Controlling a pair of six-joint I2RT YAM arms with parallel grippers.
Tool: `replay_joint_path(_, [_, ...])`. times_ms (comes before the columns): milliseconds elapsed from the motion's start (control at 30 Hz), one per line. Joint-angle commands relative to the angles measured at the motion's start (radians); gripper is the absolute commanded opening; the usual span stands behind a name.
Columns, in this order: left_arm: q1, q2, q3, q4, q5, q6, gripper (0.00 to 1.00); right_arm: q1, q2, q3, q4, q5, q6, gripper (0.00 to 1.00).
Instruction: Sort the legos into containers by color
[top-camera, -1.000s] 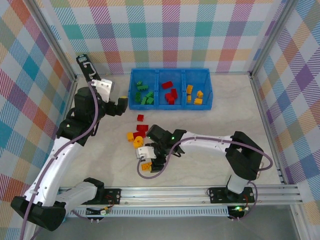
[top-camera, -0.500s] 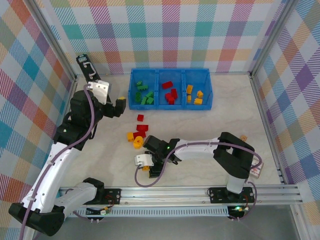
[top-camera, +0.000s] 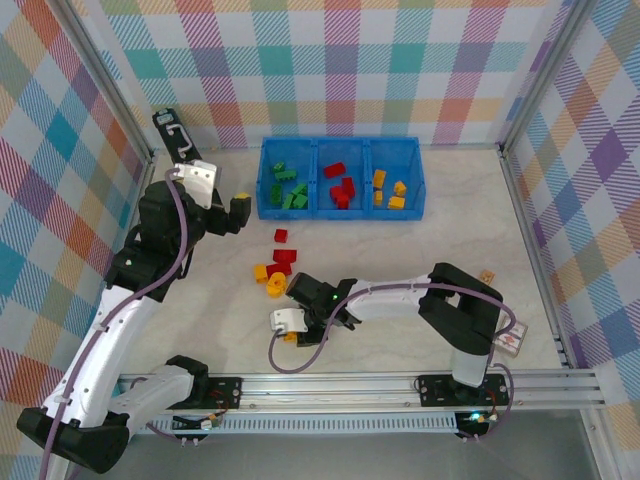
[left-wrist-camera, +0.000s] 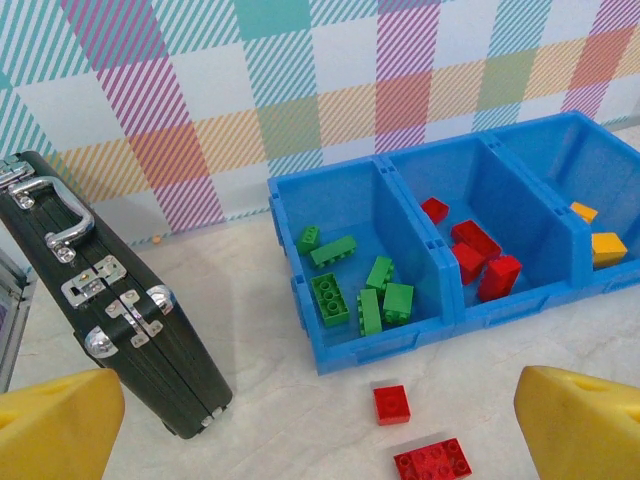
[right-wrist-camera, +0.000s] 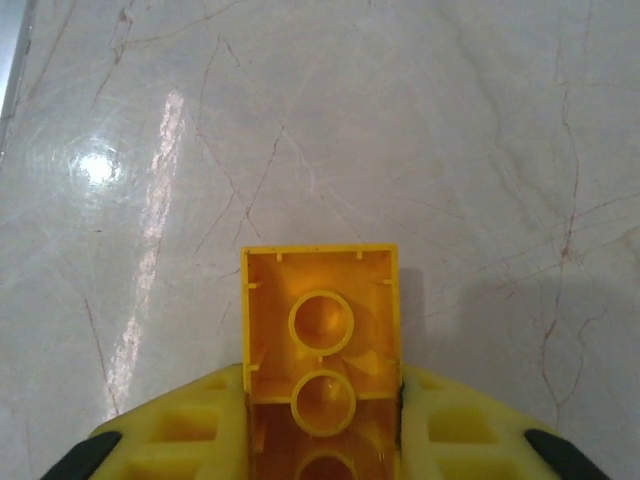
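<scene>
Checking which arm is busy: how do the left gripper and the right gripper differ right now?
The left gripper stands wide open and empty; the right gripper is shut on a yellow brick. The left gripper faces the blue tray from the left side of the table; the right gripper is low over bare table near the front edge. Both have yellow fingers.

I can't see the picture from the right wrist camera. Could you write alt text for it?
A yellow-orange lego brick, its hollow underside facing the camera, is clamped between the yellow fingers of the right gripper. Beyond it lies a pale, marble-patterned table.
</scene>
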Motion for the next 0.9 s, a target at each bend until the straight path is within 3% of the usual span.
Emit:
replay_joint_path(0, [0.013, -0.013, -0.018, 0.035, -0.001, -0.002, 1.00, -0.067, -0.064, -0.018, 0.006, -0.037, 0.061, 0.23])
replay_joint_path(267, [0.014, 0.002, -0.021, 0.039, -0.001, 0.007, 1.00, -0.531, -0.264, 0.037, 0.073, -0.038, 0.230, 0.19])
replay_joint_path(467, [0.014, 0.013, -0.014, 0.033, 0.001, 0.007, 1.00, -0.804, -0.193, 0.223, 0.007, 0.055, 0.434, 0.18])
replay_joint_path(667, [0.014, 0.015, -0.005, 0.031, 0.005, 0.009, 1.00, -0.950, 0.061, 0.573, -0.203, -0.015, 0.665, 0.18])
replay_joint_path(733, [0.014, 0.013, -0.005, 0.031, 0.004, 0.009, 1.00, -0.972, 0.158, 0.694, -0.276, -0.016, 0.692, 0.22])
replay_joint_path(867, [0.014, 0.011, -0.004, 0.031, 0.010, 0.007, 1.00, -0.997, 0.317, 0.866, -0.371, -0.015, 0.691, 0.20])
